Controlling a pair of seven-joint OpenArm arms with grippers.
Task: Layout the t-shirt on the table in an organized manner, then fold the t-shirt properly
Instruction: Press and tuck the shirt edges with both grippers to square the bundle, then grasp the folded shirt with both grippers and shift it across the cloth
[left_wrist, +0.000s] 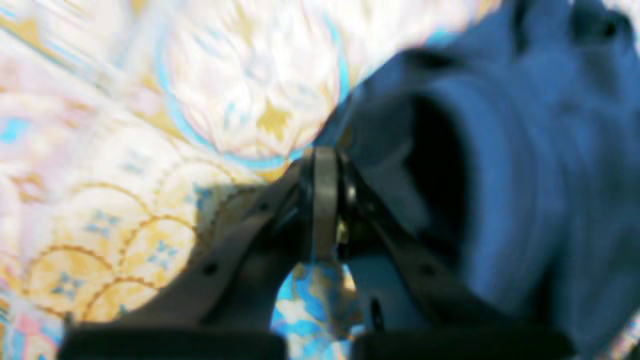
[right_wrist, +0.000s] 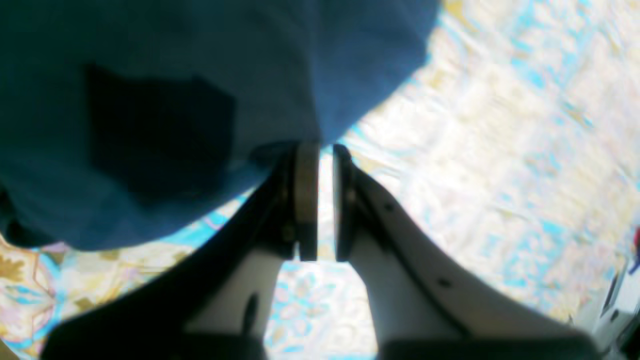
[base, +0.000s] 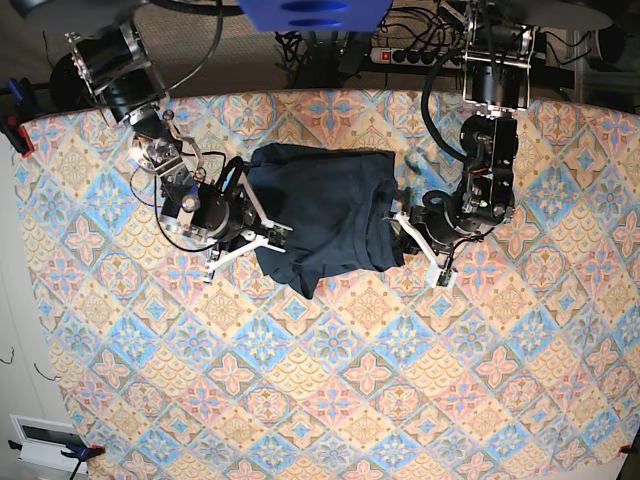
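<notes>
The big patterned worktop (base: 330, 400) is carrying the dark blue t-shirt (base: 320, 215), lying bunched near its far middle. The left hand (left_wrist: 325, 200) is sitting fully closed beside the shirt, holding nothing. The right hand (right_wrist: 325, 200) is sitting slightly open at the shirt's edge, holding nothing.

T-shirt (base: 322, 215) on table (base: 330, 400), between hands.

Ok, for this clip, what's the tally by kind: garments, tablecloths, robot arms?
Garments: 1, the navy t-shirt, bunched between the arms.
Tablecloths: 1, the tile-patterned table cover.
Robot arms: 2, the left tool at one edge of the shirt, the right tool at the opposite edge.
Total: 4
</notes>
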